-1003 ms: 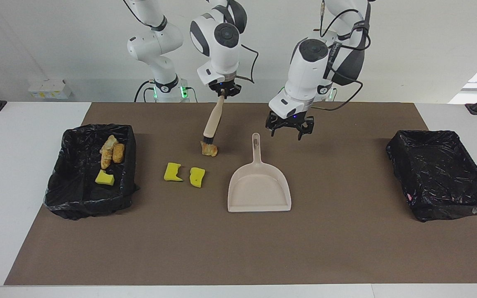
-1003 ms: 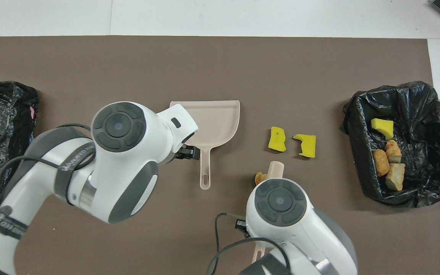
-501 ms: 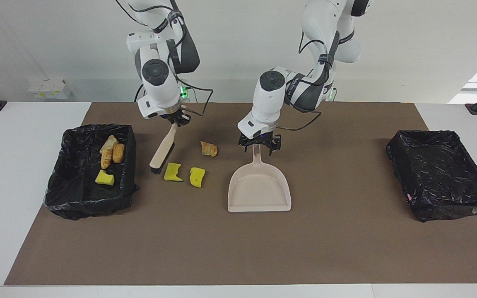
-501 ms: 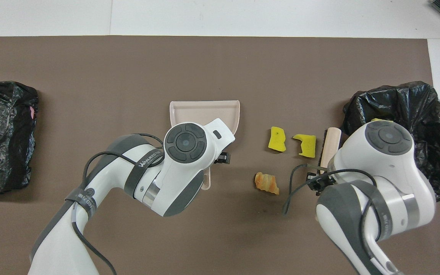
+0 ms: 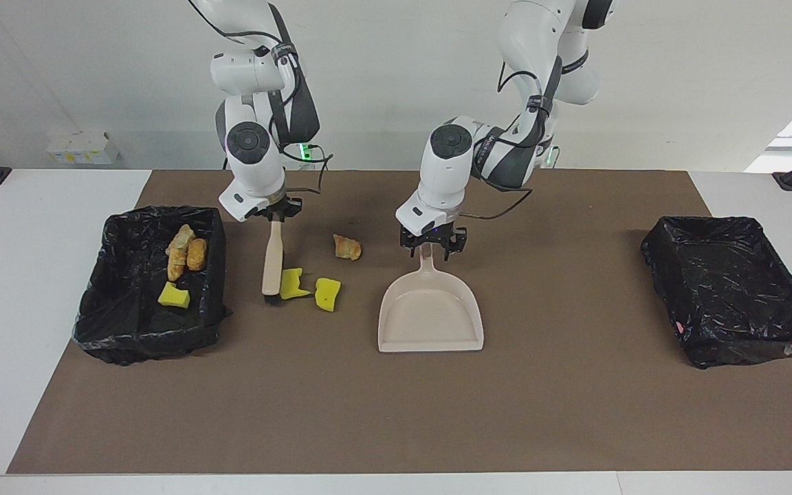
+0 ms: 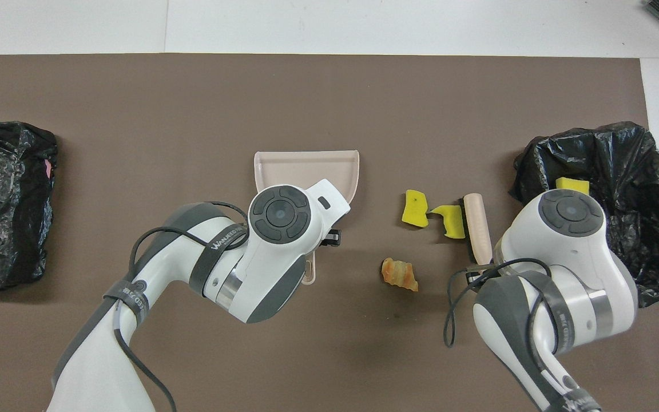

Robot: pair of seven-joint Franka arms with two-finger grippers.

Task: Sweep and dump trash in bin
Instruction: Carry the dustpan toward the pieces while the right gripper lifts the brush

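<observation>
- Partly done: some trash is already in the bin at the right arm's end of the table, three brown lumps and one yellow chunk on its crinkly black liner.
- Still loose beside the dustpan, toward that bin: two yellow chunks with notched, sponge-like edges, and one striped bread-like lump nearer the robots than the pan's tray.
- Right gripper is clamped tight on the brush handle; the dark bristles touch the yellow chunk farthest from the dustpan.
- Left gripper sits at the tip of the dustpan's handle, which looks to lie between the fingers; can't tell whether they've closed on it.
- Dustpan: smooth beige plastic, flat scoop with raised rim, lying empty on the brown mat.
- Second bin, at the left arm's end, shows nothing but its liner.
- Left to do, I'd say: sweep three pieces into the pan, then tip it.
</observation>
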